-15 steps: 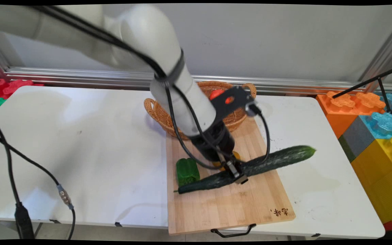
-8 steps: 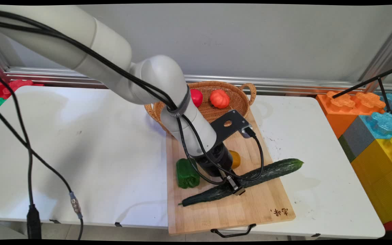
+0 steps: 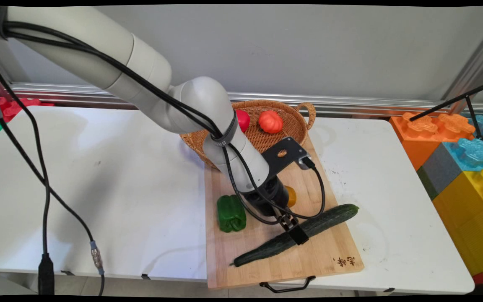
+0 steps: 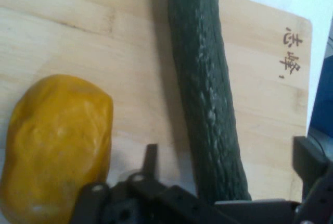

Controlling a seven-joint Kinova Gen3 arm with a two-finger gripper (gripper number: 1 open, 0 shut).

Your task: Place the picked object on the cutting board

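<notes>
My pincer (image 3: 294, 228) is open just above the wooden cutting board (image 3: 308, 260), over the middle of the long dark cucumber (image 3: 329, 218). The cucumber lies slantwise across the board, its thin stem end toward the board's near edge and its blunt end just over the board's right edge, above the white surface (image 3: 99, 188). In my hand view the cucumber (image 4: 205, 94) runs up from between my fingers (image 4: 151, 156), one slim finger on its left and a broader black one at the picture's right edge.

Just beside my wrist, toward the board's far side, sits a yellow-orange vegetable (image 3: 290, 195), mostly hidden by my arm in the main view; in the hand view it (image 4: 57, 140) lies on the wood left of the cucumber, a strip of bare board between them. A green bell pepper (image 3: 230, 212) rests at the board's left edge, apart from the cucumber. Burnt characters (image 3: 344, 261) mark the board's near right corner, and a black handle (image 3: 287, 286) hangs from its near edge.

At the board's far edge stands a wicker basket (image 3: 298, 110) holding a red vegetable (image 3: 242, 119) and an orange-red ridged one (image 3: 270, 121). Large coloured blocks (image 3: 463, 159) stand off the surface's right edge
</notes>
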